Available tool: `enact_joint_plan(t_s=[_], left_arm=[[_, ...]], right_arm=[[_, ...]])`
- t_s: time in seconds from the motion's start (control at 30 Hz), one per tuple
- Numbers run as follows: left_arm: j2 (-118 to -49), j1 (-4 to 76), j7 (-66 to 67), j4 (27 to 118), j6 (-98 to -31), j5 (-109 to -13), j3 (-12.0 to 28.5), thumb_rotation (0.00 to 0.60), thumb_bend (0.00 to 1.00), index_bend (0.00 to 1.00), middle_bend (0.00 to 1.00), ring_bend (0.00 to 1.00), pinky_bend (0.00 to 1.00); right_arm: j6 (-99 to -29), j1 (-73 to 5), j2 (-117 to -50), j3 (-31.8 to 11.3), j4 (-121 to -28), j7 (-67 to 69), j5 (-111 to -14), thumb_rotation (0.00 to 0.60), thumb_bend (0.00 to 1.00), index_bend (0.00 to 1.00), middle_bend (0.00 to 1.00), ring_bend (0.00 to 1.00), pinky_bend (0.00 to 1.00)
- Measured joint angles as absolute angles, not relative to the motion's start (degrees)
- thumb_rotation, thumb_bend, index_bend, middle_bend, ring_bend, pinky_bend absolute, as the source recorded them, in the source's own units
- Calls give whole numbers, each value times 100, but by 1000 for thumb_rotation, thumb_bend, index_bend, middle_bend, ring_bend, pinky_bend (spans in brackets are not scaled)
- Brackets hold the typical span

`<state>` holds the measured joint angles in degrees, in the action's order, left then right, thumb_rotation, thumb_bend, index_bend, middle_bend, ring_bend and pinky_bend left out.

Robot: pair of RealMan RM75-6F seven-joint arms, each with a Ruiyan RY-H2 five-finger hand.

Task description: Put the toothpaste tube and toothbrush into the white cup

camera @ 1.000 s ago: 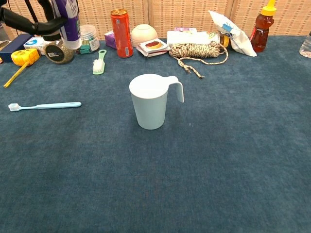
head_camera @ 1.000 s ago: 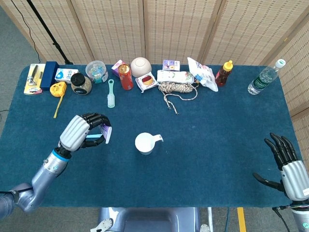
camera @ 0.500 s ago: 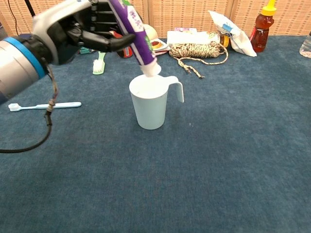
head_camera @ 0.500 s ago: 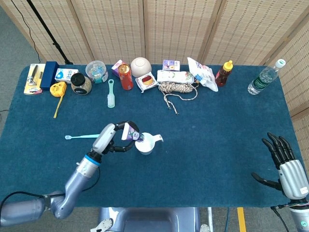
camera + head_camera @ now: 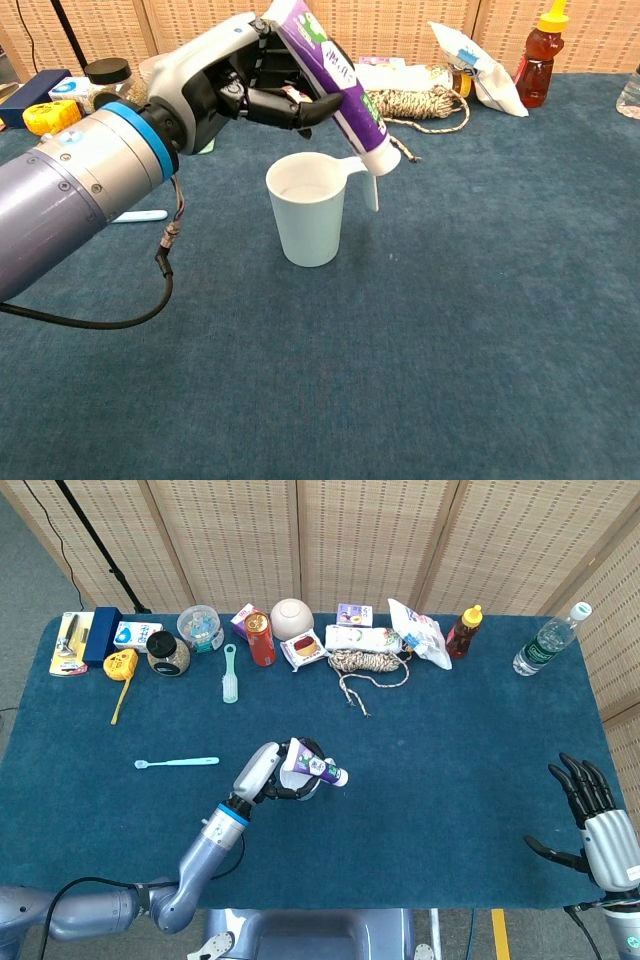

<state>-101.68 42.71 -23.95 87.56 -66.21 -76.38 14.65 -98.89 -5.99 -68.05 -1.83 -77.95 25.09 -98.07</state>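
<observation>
Toothpaste tube held tilted above the white cup by the left robot hand.

The toothpaste tube (image 5: 333,73) is gripped in the curled fingers of the left robot hand (image 5: 235,82), its capped end slanted down past the rim on the handle side of the white cup (image 5: 308,221). The cup is stood upright near the middle of the bench (image 5: 450,770). The toothbrush (image 5: 177,763) is laid flat on the bench, well apart from the cup toward the left edge. The right robot hand (image 5: 592,815) is seen by the front right corner, fingers spread and nothing held.
</observation>
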Motion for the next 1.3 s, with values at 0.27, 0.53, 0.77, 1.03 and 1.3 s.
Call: enact_joint_plan(t_s=[0.27,0.53,0.77,1.03,1.3], left_arm=[[-9925,4153,-2304,8878,-6635,-7716,1447,600,353,559,430,391,484],[-9631,3987,-2392,8853,-6623,-7835,1314,600,354,567,429,390,483],[-9627,3955,-2385,8711,-6548,-7890,1225,600,354,567,430,378,472],[-9757,3964,-2056,8500,-6507,-7850,1197,600,354,548,398,244,387],[-9948,4026,-1455,8120,-6423,-7898,1080,600,354,307,30,11,277]], right_arm=[[-9914,-593,-6812,-180,-7816,2466,-9842,600,0,0,0,0,0],[-9910,-595,-6823,-174,-7850,2406,-9874,600,0,0,0,0,0],[-9917,-594,-6829,-174,-7875,2367,-9886,600,0,0,0,0,0],[-9916,-595,-6826,-167,-7877,2379,-9902,600,0,0,0,0,0],[-9902,-599,-6817,-176,-7865,2431,-9878,600,0,0,0,0,0]])
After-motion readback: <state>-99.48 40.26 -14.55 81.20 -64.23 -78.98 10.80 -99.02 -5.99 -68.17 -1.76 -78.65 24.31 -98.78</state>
